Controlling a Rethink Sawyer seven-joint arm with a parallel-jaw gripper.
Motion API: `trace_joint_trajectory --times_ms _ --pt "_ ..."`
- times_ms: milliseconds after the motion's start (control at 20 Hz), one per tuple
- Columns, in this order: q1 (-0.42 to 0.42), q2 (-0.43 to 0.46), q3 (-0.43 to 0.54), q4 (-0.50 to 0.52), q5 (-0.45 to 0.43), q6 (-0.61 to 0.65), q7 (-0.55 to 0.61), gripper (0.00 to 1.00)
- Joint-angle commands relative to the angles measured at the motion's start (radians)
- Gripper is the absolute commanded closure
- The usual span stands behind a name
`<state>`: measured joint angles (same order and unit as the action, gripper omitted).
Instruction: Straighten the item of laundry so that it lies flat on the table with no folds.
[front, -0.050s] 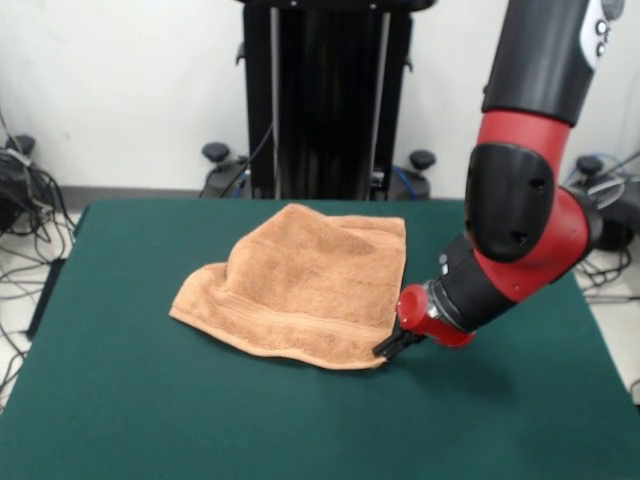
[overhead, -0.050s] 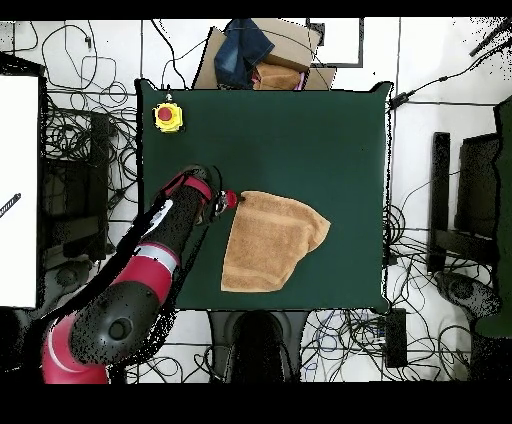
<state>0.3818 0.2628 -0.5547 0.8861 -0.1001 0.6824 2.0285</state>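
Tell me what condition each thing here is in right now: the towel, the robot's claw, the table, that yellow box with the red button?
towel: folded over on itself, not yet flat, lying on the table.
gripper: low at the towel's corner; open or shut cannot be told.
table: green top, bearing the towel.
yellow box with red button: sitting at a table corner, untouched.

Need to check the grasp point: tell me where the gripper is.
In the front view the gripper sits low at the towel's near right corner, above the green table.
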Motion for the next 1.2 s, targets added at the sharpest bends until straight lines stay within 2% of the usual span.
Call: trace_joint_trajectory --times_ms 50,400,1200 --pt "-0.044 0.034 0.188 0.08 -0.02 -0.133 0.033 1.0" --pt "-0.045 -0.052 0.229 0.17 -0.033 -0.163 0.009 1.0" --pt "-0.04 -0.03 0.21 0.116 -0.023 -0.114 0.037 1.0"
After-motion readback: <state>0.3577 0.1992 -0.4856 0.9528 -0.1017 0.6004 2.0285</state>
